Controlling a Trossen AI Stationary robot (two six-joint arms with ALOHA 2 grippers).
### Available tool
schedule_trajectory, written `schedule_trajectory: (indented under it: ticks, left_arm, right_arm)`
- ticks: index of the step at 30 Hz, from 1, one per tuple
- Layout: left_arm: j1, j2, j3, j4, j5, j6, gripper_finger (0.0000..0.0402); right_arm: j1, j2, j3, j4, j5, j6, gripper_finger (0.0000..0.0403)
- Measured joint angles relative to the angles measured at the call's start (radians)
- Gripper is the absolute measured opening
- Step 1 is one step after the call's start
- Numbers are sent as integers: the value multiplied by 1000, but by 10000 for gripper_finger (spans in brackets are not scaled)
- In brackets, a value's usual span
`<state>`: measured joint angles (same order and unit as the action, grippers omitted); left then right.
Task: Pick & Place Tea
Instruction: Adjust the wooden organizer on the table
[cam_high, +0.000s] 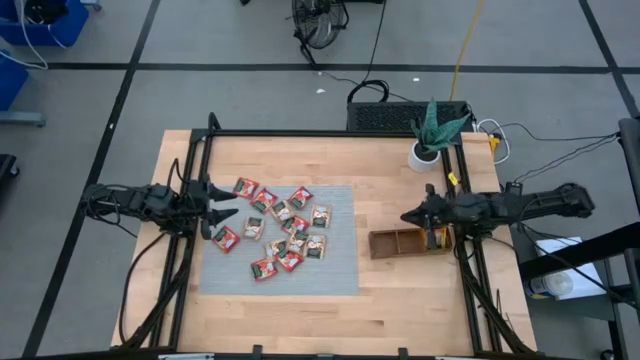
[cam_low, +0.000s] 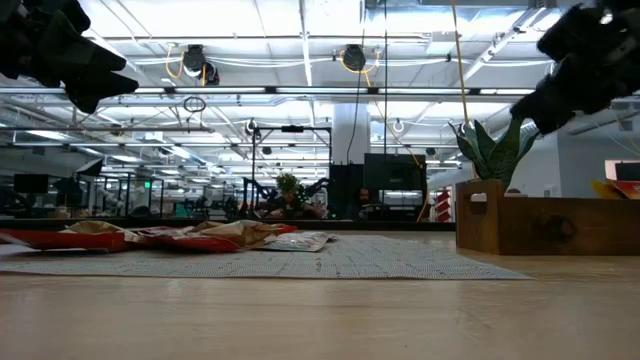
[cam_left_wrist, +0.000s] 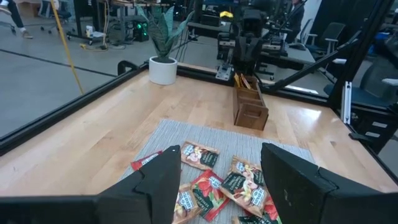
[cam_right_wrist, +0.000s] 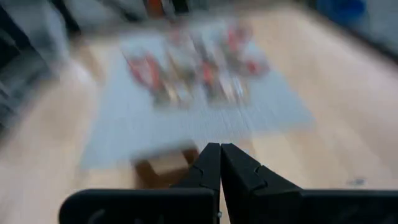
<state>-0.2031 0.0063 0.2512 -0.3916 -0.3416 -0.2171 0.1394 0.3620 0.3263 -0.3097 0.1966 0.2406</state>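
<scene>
The tea sachets (cam_high: 281, 228) lie scattered in a loose heap on the grey mat (cam_high: 335, 270), which covers the middle of the bench (cam_high: 400, 310); most of them sit on the mat's left and central part, some overlapping. The left gripper (cam_high: 222, 211) hangs above the mat's left edge with its fingers (cam_left_wrist: 155, 183) spread apart and nothing between them, the sachets just beyond its tips. The right gripper (cam_high: 408, 216) hovers over the right half of the bench, near the wooden tray (cam_high: 405, 243), its fingers pressed together and holding nothing. A potted plant (cam_high: 432, 135) stands near the bench's far right corner.
</scene>
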Motion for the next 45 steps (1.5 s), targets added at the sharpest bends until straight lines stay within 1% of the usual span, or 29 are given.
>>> schedule_trajectory:
  ticks: [3, 5, 7, 9, 11, 13, 15, 17, 18, 19, 24, 27, 32, 45]
  left_arm:
    - [0, 0, 0, 0, 0, 0, 223]
    - [0, 0, 0, 0, 0, 0, 223]
    - [0, 0, 0, 0, 0, 0, 223]
    - [0, 0, 0, 0, 0, 0, 223]
    - [0, 0, 0, 0, 0, 0, 223]
    - [0, 0, 0, 0, 0, 0, 223]
    - [0, 0, 0, 0, 0, 0, 223]
    - [0, 0, 0, 0, 0, 0, 223]
    - [0, 0, 0, 0, 0, 0, 223]
    - [0, 0, 0, 0, 0, 0, 223]
    - [0, 0, 0, 0, 0, 0, 223]
    - [0, 0, 0, 0, 0, 0, 223]
    - [0, 0, 0, 0, 0, 0, 223]
    - [0, 0, 0, 0, 0, 0, 223]
  right_arm:
    - [0, 239, 144, -194, 13, 76, 0]
    - [1, 391, 265, -353, -14, 152, 0]
    - [1, 539, 376, -595, -41, 231, 0]
    - [1, 672, 468, -857, -44, 327, 0]
    - [2, 772, 541, -1094, -45, 439, 0]
    - [12, 839, 575, -1260, -71, 546, 0]
    - [27, 874, 575, -1260, -128, 600, 0]
    - [45, 872, 560, -1173, -203, 597, 0]
    - [56, 880, 552, -1156, -226, 605, 0]
    - [65, 887, 537, -1150, -232, 621, 0]
    - [102, 901, 465, -1239, -265, 736, 0]
    - [118, 896, 440, -1232, -276, 771, 0]
    - [146, 895, 441, -1200, -265, 810, 0]
    - [205, 958, 440, -1100, -256, 814, 0]
